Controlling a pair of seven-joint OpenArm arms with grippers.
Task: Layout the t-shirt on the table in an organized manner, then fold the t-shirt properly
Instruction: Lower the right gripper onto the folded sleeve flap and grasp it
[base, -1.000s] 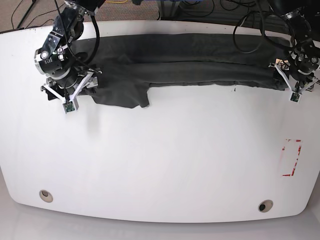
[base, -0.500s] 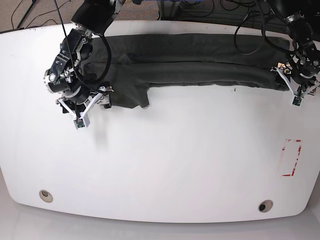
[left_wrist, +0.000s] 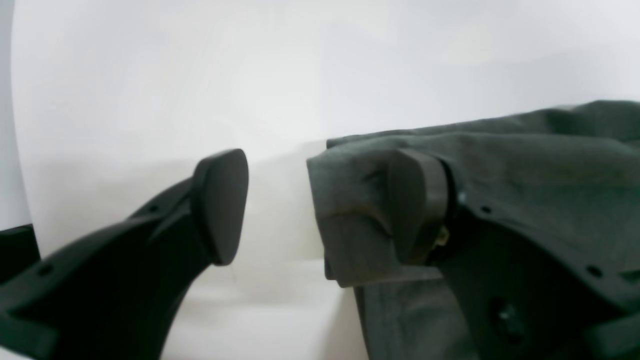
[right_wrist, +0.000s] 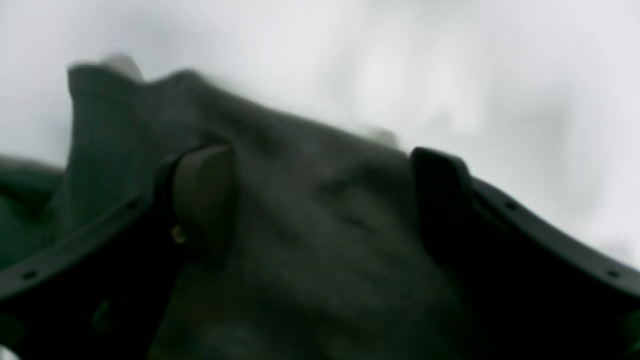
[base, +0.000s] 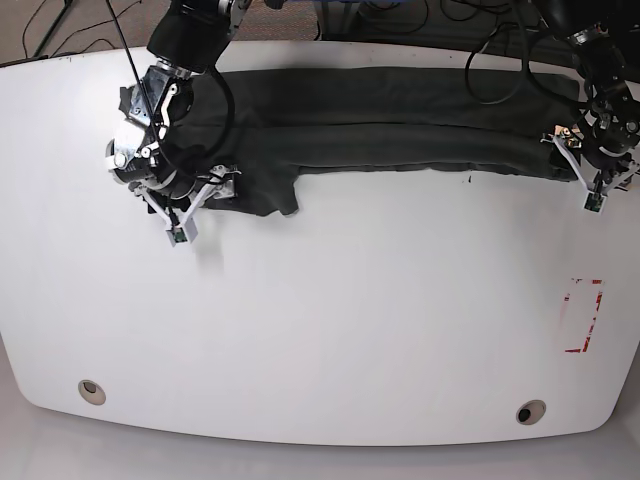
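The table is the biggest thing here. It is wide, white and shiny, with one round hole near its front edge on one side and another round hole on the other side. A red-and-white mark sits near the table's side edge, close to the second hole.

The t-shirt comes next. It is dark grey and soft, and it lies along the back of the table in a long band with folds running through it. One flap hangs out toward the middle of the table, so the shirt is bunched and not flat. I think it has to be spread out before any folding can start.

The right gripper is over one end of the shirt, by the flap. Its two fingers stand apart with grey cloth lying between them, and they are not pinching it. This view is blurry, so I cannot tell if the fingers touch the cloth.

The left gripper is at the other end of the shirt. Its fingers are partly open — one is over bare white table and one is right against the folded edge of the cloth. Nothing is held. It looks placed there so the fingers can close on that edge.

One gripper at each end makes sense — then the shirt can be pulled straight from both ends.
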